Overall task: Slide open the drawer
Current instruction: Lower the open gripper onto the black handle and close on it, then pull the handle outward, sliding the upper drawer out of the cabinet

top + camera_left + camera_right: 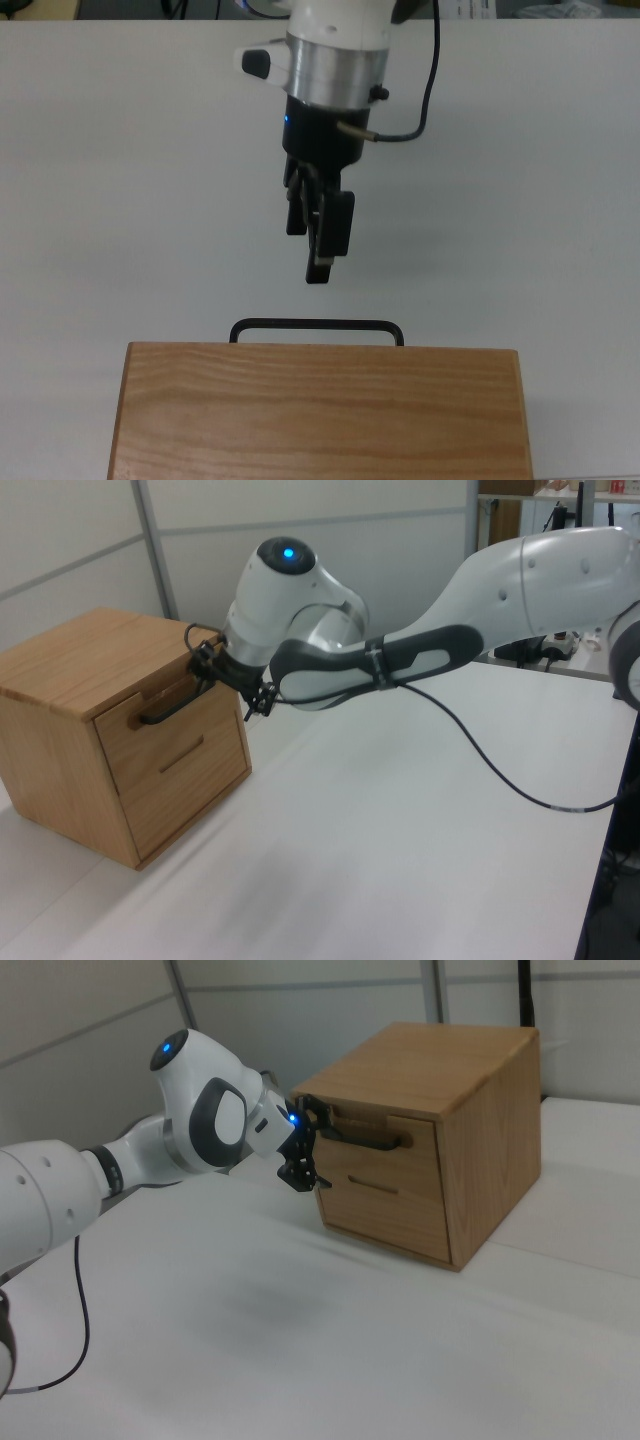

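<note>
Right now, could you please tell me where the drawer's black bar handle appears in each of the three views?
Top view: the black bar handle sits low and central, just above the wooden box casing.
Left view: the handle is at mid-left, on the casing's front.
Right view: the handle is right of centre, on the upper drawer.
Shared landmark: the casing's grained flat top.

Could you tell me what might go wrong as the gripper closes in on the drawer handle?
The gripper is short of the black handle and the drawer looks shut; its fingers stand one above the other, so one could strike the bar or front panel rather than straddle it. A pull might also drag the freestanding wooden box across the table.
</note>
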Motion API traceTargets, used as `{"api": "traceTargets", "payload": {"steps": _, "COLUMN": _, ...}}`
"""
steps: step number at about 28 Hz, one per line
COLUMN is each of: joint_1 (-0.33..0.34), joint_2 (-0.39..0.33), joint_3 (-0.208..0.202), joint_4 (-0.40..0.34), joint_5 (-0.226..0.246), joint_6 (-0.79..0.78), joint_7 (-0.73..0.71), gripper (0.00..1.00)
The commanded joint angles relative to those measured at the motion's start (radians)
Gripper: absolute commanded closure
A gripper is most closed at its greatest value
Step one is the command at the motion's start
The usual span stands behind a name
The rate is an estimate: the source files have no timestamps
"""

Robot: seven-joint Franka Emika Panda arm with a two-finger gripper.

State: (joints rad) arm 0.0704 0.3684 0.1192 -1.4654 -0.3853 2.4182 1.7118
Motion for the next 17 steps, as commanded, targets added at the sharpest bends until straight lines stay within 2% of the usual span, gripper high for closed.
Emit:
{"api": "traceTargets", "payload": {"steps": 1, "joint_1": 0.003, "joint_2": 0.084, "joint_3": 0.008, "joint_4": 0.100, "joint_5": -0.079, "joint_6": 0.018, "joint_7": 0.090, "gripper": 0.00}}
{"api": "traceTargets", "payload": {"steps": 2, "joint_1": 0.005, "joint_2": 0.102, "joint_3": 0.010, "joint_4": 0.124, "joint_5": -0.099, "joint_6": 0.021, "joint_7": 0.112, "gripper": 0.01}}
{"api": "traceTargets", "payload": {"steps": 6, "joint_1": 0.006, "joint_2": 0.133, "joint_3": 0.008, "joint_4": 0.169, "joint_5": -0.107, "joint_6": 0.039, "joint_7": 0.127, "gripper": 0.03}}
{"api": "traceTargets", "payload": {"steps": 9, "joint_1": 0.006, "joint_2": 0.142, "joint_3": 0.008, "joint_4": 0.178, "joint_5": -0.107, "joint_6": 0.044, "joint_7": 0.127, "gripper": 0.06}}
{"api": "traceTargets", "payload": {"steps": 17, "joint_1": 0.014, "joint_2": 0.179, "joint_3": 0.010, "joint_4": 0.203, "joint_5": -0.109, "joint_6": 0.044, "joint_7": 0.141, "gripper": 0.21}}
